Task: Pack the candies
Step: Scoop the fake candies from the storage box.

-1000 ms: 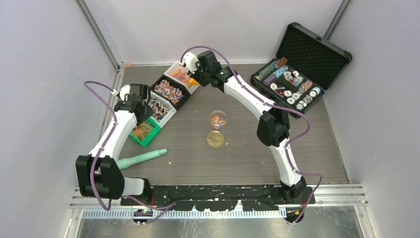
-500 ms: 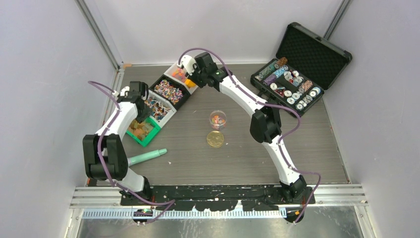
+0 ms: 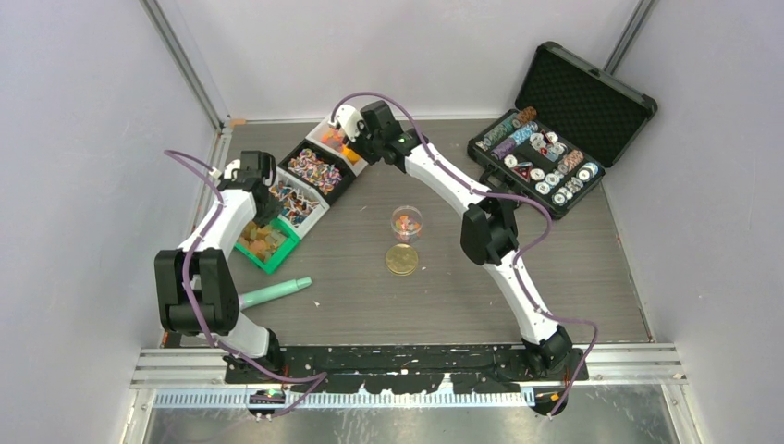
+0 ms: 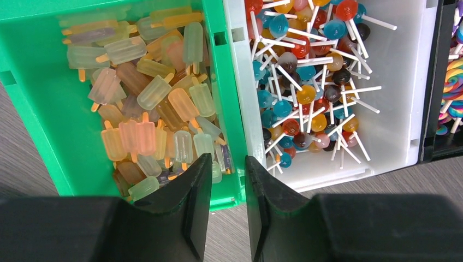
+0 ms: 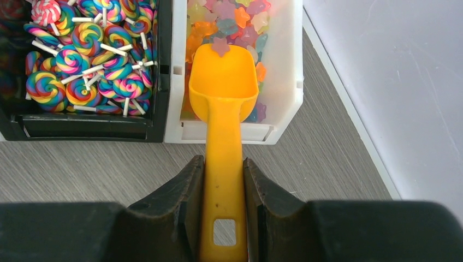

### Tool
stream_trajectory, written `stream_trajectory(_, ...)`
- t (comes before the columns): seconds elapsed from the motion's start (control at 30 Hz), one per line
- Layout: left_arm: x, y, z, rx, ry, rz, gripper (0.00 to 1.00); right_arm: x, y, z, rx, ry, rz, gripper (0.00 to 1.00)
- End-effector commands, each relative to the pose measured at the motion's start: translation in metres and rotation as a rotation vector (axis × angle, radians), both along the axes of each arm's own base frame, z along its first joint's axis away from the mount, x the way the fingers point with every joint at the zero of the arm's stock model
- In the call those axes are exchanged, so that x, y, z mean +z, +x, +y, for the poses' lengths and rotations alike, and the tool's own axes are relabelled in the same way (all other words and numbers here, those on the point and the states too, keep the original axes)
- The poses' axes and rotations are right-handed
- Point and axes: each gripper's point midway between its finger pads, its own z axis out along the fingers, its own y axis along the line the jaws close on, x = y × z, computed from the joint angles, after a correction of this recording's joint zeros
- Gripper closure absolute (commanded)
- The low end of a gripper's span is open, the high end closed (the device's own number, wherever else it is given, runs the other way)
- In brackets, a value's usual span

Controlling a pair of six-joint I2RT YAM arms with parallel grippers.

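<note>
The candies [image 3: 310, 174] lie sorted in a row of bins at the upper left of the overhead view. In the right wrist view the star sweets [image 5: 240, 22] fill a white bin [image 5: 298, 82], with swirl lollipops [image 5: 82, 71] in the black bin [image 5: 161, 54] to its left. An orange scoop [image 5: 224, 82] reaches into the stars, its bowl all but empty, with one pink star at its lip. The right claw [image 5: 223, 166] is pinching the scoop's handle.

In the left wrist view the left claw [image 4: 228, 164] hangs over the wall of the green bin [image 4: 33, 109] that holds ice-lolly sweets [image 4: 147, 120]. Its jaws stand a little apart, one on each side of that wall. I cannot tell whether they grip it. Ball lollipops [image 4: 300, 93] fill the next bin.

The step looks like scooping stars. Next, the scoop likely needs pushing deeper, lifting level, and carrying to the clear tub [image 3: 407, 222] at the centre of the worktop [image 3: 462, 296], just above a gold disc [image 3: 401, 259].

No brand, label or writing is readable.
</note>
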Motion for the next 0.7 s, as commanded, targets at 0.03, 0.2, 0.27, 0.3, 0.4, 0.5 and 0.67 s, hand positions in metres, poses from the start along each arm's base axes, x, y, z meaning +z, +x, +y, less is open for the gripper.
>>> stream_trajectory(0.03, -0.024, -0.011, -0.008, -0.042, -0.034, 0.092, 0.70, 0.013, 0.008, 0.011, -0.017, 0.064, -0.035, 1.00)
stream_trajectory(0.2, -0.025, -0.009, -0.013, -0.069, -0.054, 0.090, 0.72, 0.005, 0.015, 0.015, -0.054, 0.102, -0.041, 1.00)
stream_trajectory(0.27, -0.026, -0.010, -0.012, -0.070, -0.051, 0.091, 0.72, 0.002, 0.017, 0.018, -0.063, 0.114, -0.039, 1.00)
stream_trajectory(0.3, -0.026, -0.010, -0.012, -0.070, -0.050, 0.092, 0.73, 0.001, 0.017, 0.019, -0.064, 0.119, -0.039, 1.00)
stream_trajectory(0.4, -0.026, -0.010, -0.012, -0.073, -0.049, 0.093, 0.73, -0.003, 0.017, 0.023, -0.062, 0.128, -0.043, 1.00)
stream_trajectory(0.5, -0.027, -0.010, -0.013, -0.076, -0.051, 0.096, 0.73, -0.005, 0.020, 0.018, -0.096, 0.126, -0.059, 1.00)
stream_trajectory(0.67, -0.027, -0.009, -0.014, -0.081, -0.056, 0.094, 0.73, -0.002, 0.019, 0.017, -0.111, 0.160, -0.084, 1.00)
